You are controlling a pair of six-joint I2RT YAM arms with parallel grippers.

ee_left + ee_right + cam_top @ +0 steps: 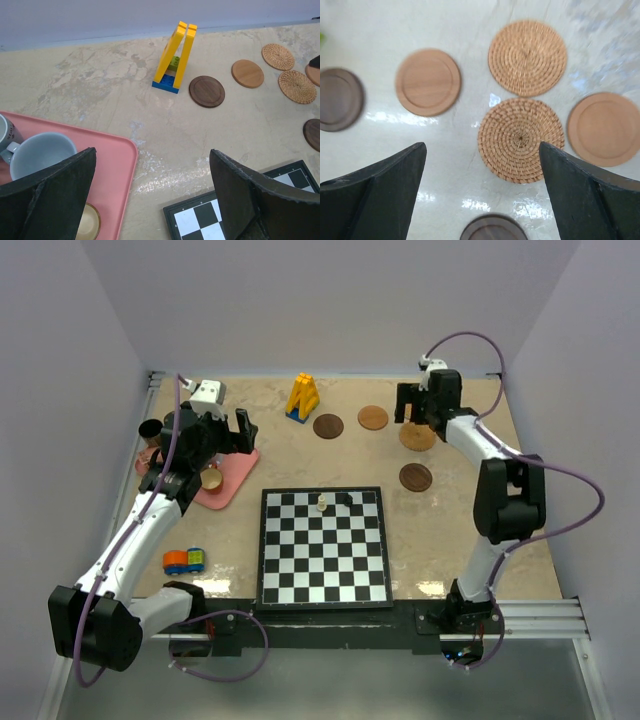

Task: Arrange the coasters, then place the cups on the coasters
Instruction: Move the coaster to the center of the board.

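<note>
At the far right of the table (290, 455), you have the coasters (520, 137) loosely clustered and bare, the cups (42, 152) on the pink tray (117, 165) at left, and left gripper (153, 151) and right gripper (482, 145) both spread wide, holding nothing: arranging looks unfinished, placing not begun.

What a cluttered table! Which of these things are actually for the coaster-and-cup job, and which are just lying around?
For the job:
- the round coasters, wooden and woven
- the cups, on the pink tray

Just lying about:
- the chessboard and its chess pieces
- the yellow brick tower
- the small colourful toy
</note>
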